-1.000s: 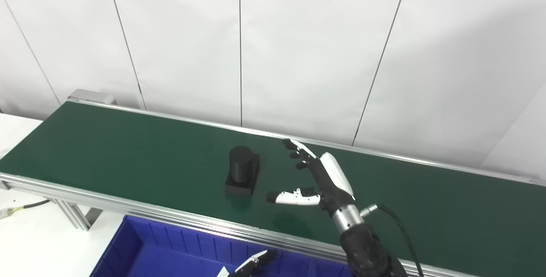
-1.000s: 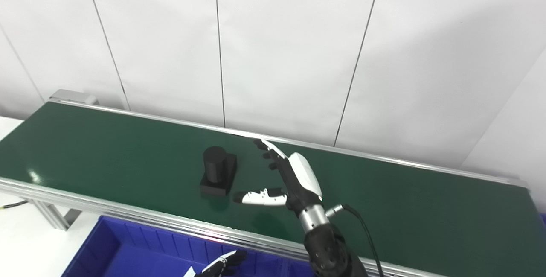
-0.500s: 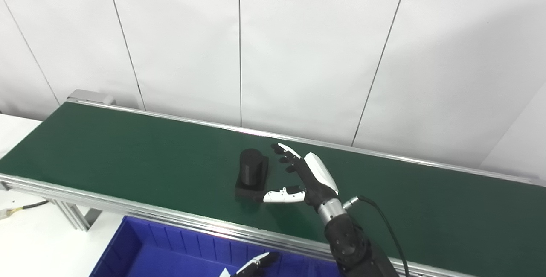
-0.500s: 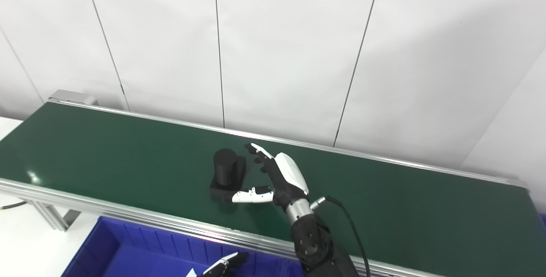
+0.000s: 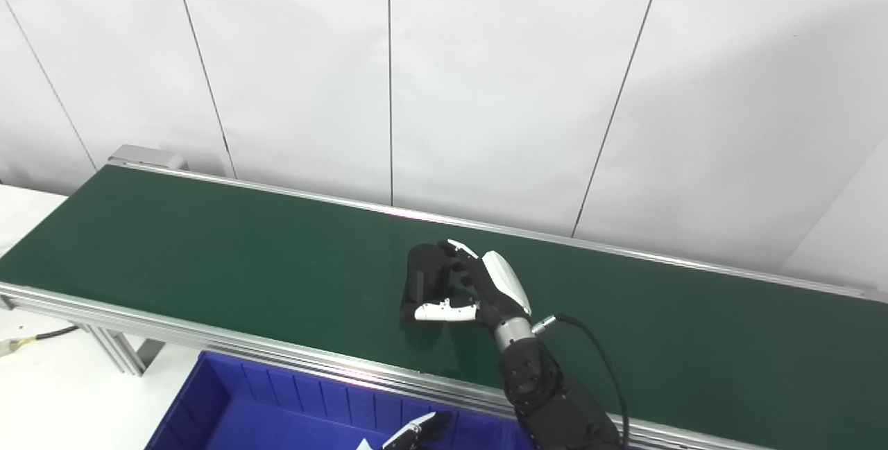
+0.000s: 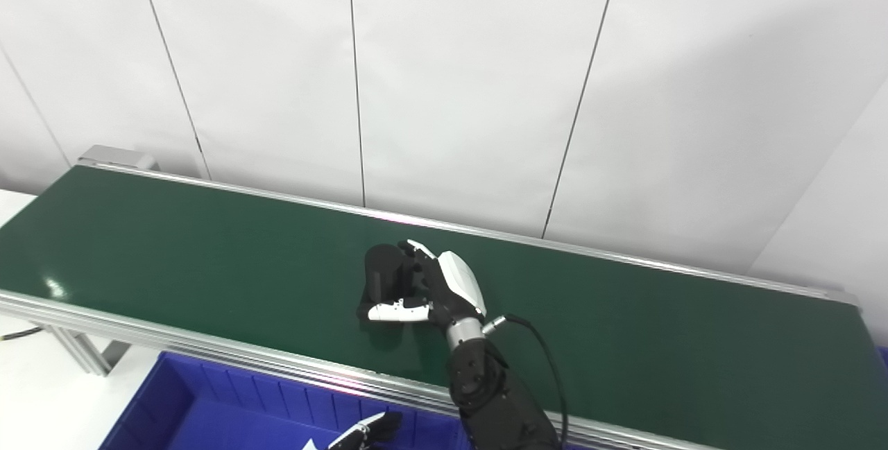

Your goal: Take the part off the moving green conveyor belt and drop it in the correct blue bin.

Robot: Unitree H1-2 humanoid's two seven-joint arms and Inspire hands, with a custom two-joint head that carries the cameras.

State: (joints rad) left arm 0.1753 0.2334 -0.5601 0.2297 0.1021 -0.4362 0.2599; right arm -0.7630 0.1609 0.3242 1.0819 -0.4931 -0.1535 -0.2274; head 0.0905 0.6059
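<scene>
A black part [image 5: 424, 277], a cylinder standing on a flat base, sits on the green belt [image 5: 208, 256] near the middle of its length. The right robot hand [image 5: 479, 290] reaches in over the belt from the near side and wraps around the part: the fingers [image 5: 458, 256] curl against the far and right sides of the cylinder, and the white-tipped thumb [image 5: 444, 311] lies across the near side, low, by the base. The part rests on the belt, its base flat, with the robot hand cupped about it; whether the grip is tight cannot be told.

The left robot hand [image 5: 416, 429] shows only as fingertips at the bottom edge, above the blue bin [image 5: 229, 401] that sits just in front of the belt's near rail [image 5: 173, 329]; whether it is spread or curled cannot be told. A black cable [image 5: 603, 360] loops from the right wrist. Pale panels of a wall [image 5: 485, 75] stand behind the belt.
</scene>
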